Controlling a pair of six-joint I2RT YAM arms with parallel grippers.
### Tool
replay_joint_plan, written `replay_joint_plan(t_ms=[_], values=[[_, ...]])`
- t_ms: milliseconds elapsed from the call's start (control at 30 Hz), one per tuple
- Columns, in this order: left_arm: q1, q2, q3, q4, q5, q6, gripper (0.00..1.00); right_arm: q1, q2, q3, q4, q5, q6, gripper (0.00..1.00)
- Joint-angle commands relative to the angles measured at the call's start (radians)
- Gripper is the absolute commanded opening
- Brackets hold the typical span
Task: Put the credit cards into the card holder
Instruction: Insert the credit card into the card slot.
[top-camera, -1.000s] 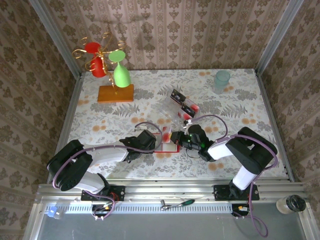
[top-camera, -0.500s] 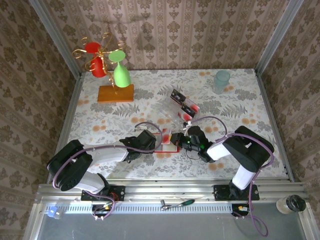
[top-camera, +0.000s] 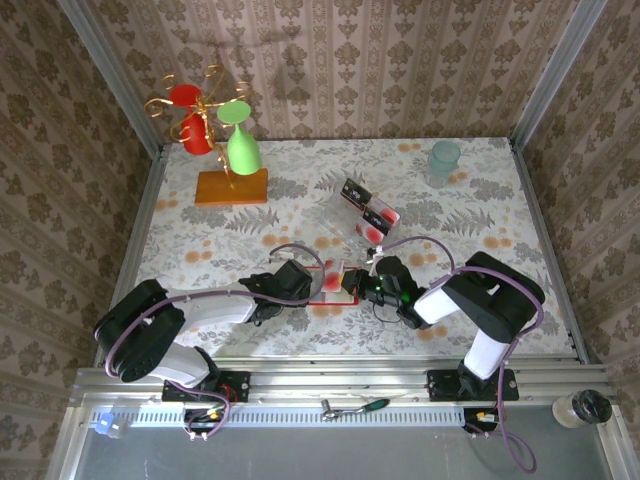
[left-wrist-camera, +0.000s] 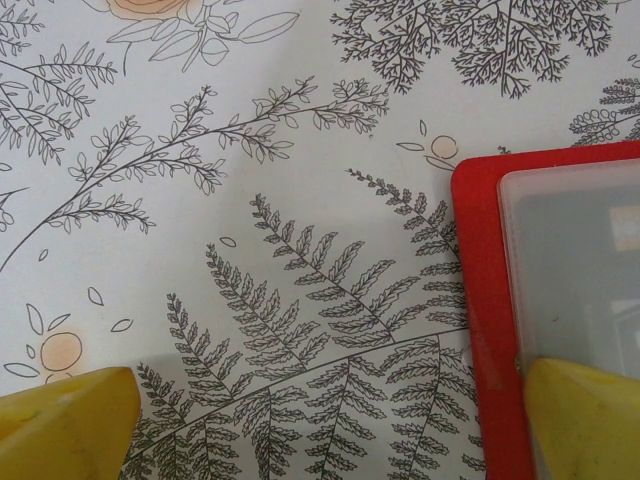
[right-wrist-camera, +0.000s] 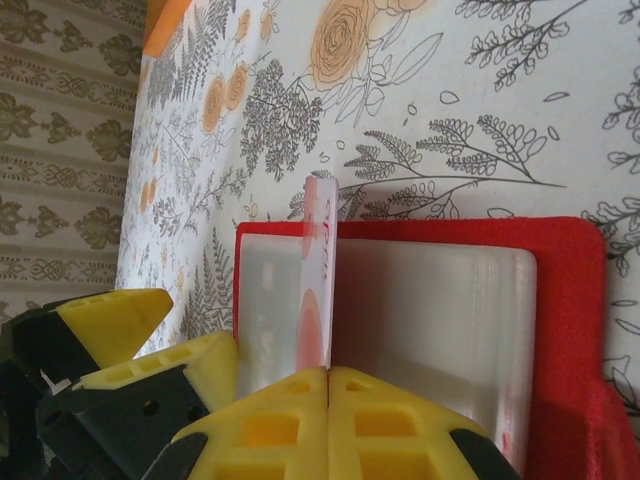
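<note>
**Tabletop** (top-camera: 200, 250): covered in a floral cloth. Both arms reach in from the near edge and meet just short of its centre.

**Clear tray** (top-camera: 345, 208): lies past the centre, toward the far edge. It holds several credit cards (top-camera: 378, 220), two black and the others whitish with red blotches. None of these has been moved yet.

**Left gripper** (left-wrist-camera: 330, 420): jaws spread wide and empty. One yellow fingertip (left-wrist-camera: 590, 420) lies over an edge of the holder. Whether it bears down cannot be told.

**Right gripper** (right-wrist-camera: 328, 375): jaws pressed together, pinching one card by its lower edge.

**Card holder** (right-wrist-camera: 570, 300): red, lying flat between the two grippers with its pale pocket facing up. What the pocket contains cannot be made out.

**Credit card** (right-wrist-camera: 320, 270): whitish with a red blotch, held upright on its edge over the pale pocket. It is not yet seated.

**Progress:** judged early. One insertion is in hand, no card is confirmed inside the holder, and the tray's cards remain to be transferred.
</note>
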Motion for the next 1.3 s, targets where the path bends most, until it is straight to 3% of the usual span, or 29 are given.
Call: replay_joint_plan(t_ms=[0, 800, 1267], values=[[-0.006, 0.006, -0.017, -0.043, -0.015, -0.006, 1.00, 0.014, 0.021, -0.015, 0.022, 0.026, -0.001, 0.00], [-0.006, 0.004, -0.016, -0.042, -0.015, -0.007, 1.00, 0.045, 0.017, -0.063, 0.018, 0.044, 0.012, 0.00], [-0.006, 0.005, -0.017, -0.040, -0.017, -0.006, 1.00, 0.061, -0.018, -0.059, -0.076, 0.059, 0.019, 0.00]])
